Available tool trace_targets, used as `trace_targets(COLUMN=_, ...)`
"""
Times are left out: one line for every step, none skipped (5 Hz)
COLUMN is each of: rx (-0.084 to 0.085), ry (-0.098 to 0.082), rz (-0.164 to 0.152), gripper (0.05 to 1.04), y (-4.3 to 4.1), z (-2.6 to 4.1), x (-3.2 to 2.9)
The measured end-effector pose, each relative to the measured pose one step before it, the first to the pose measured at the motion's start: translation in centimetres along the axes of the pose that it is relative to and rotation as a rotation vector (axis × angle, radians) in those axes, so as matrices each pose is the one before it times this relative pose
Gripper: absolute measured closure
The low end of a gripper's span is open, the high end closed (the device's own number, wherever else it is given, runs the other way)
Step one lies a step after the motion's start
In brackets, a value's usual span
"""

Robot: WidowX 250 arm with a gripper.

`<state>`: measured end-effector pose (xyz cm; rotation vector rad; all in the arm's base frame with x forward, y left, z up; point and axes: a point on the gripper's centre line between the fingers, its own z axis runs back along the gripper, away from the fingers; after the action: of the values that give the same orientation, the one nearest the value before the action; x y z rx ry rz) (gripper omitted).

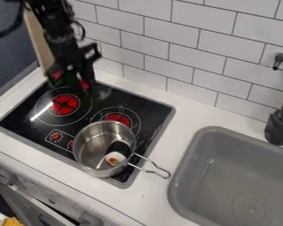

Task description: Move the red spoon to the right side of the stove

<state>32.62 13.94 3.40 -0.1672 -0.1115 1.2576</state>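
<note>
The place of the red spoon cannot be told for certain: small red patches [83, 84] are seen at the pincer [73, 80], over the back left of the stove [150, 110], and these may be parts of it. Whether anything is grasped there cannot be told. From its name alone, the spoon is judged to be a toy, probably light and stiff, little harmed by a firm squeeze but smooth enough to be turned or let slip if it is pinched near one end. It is best taken by the handle, close to the bowl, where the weight should be balanced and a flat hold is most likely found. On the right side, care is called for around the metal pot [89, 140], by whose rim or wire handle [167, 175] a long, rigid spoon could be caught and twisted if it is carried too low.
</note>
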Motion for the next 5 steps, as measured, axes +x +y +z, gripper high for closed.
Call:
trace_targets(rx=0.0093, ry=0.0454, rz=-0.0063, gripper=0.761, y=-1.049, z=-0.621, x=1.242)
trace_targets(rx=-0.001, ry=0.0445, rz=0.0155, gripper=0.761, y=-0.914, z=-0.256, x=1.606)
trace_targets(rx=0.0077, ry=0.0681, rz=0.0072, gripper=0.761, y=-0.518, z=-1.263, x=0.953)
trace_targets(rx=-0.0013, ry=0.0443, rz=0.0006, gripper=0.761, y=-0.107, z=-0.374, x=-0.186)
trace_targets(rx=-0.021, ry=0.0359, rz=-0.0097, gripper=0.761, y=-0.313, z=-0.019, x=-0.577)
